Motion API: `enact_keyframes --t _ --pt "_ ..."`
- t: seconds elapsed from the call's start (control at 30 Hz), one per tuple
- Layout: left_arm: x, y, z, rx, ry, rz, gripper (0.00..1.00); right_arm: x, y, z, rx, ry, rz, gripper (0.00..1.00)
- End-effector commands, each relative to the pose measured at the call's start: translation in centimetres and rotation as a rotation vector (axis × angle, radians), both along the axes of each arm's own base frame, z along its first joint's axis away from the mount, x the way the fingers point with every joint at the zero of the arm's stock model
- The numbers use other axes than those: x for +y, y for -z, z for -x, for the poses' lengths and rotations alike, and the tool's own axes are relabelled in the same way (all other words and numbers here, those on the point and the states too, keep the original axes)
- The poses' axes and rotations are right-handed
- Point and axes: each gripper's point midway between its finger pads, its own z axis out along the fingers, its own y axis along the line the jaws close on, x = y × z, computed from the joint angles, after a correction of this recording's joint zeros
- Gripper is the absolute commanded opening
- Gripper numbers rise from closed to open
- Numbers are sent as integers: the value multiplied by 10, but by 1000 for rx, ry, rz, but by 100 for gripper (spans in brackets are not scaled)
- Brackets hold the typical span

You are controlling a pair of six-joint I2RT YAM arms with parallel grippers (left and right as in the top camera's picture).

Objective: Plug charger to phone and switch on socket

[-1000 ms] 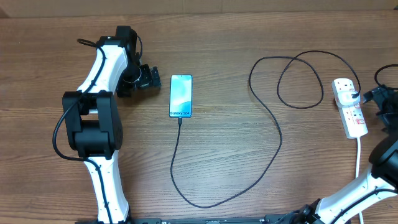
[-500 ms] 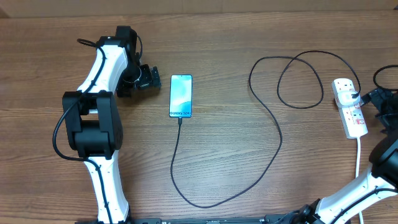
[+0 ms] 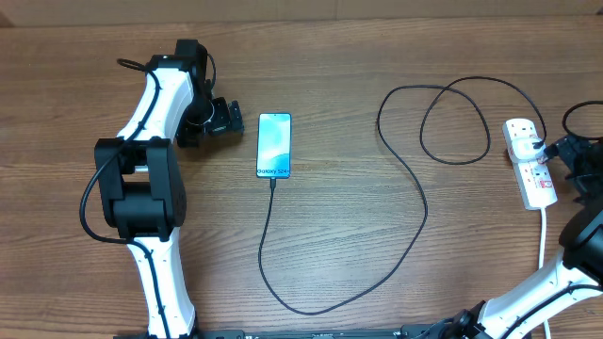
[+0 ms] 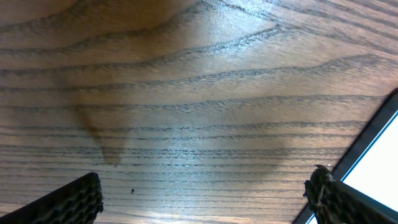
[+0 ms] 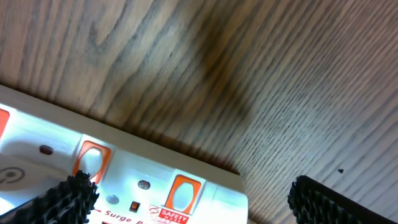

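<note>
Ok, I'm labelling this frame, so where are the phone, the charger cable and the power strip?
phone [image 3: 274, 144]: overhead view, middle of its screen.
charger cable [image 3: 425, 212]: overhead view, the long bend right of the phone.
power strip [image 3: 535, 179]: overhead view, white body near its switches.

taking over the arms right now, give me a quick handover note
Left tool: open, empty, beside the phone.
Right tool: open, empty, at the power strip, near its red switches.
Cable: runs from the black plug in the strip to the phone's bottom end.
Done: cable looks plugged into the phone.
Left: press the strip's switch. Can't tell if it is already on.
</note>
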Motion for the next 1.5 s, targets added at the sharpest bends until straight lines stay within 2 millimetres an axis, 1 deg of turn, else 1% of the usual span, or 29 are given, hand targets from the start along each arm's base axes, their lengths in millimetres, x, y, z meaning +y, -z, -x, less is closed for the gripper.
enact_keyframes --t 0.0,0.23,0.4,0.5,0.7,0.83,1.0,1.27,1.47 --pt "-2 -1 0 -3 6 -4 100 2 3 -2 -15 -3 -13 100" --pt "-2 -1 0 -3 6 -4 100 4 4 1 -4 -3 -22 100" --pt "-2 -1 0 -3 6 -4 100 5 14 1 -12 1 -17 100" --pt "-2 -1 0 -3 6 -4 100 7 14 -6 -48 -2 -33 100" --pt "-2 -1 0 -3 6 -4 100 6 14 -7 -51 -2 -31 100" --pt "-2 -1 0 -3 6 -4 100 3 13 -13 -77 -4 -19 100" --pt "-2 -1 0 -3 6 -4 100 13 12 -21 -125 -18 -76 100" --pt "-2 -1 0 -3 6 -4 100 17 13 -16 -105 -16 -94 100" --pt "-2 -1 0 -3 6 -4 99 13 13 -14 -91 -14 -74 100"
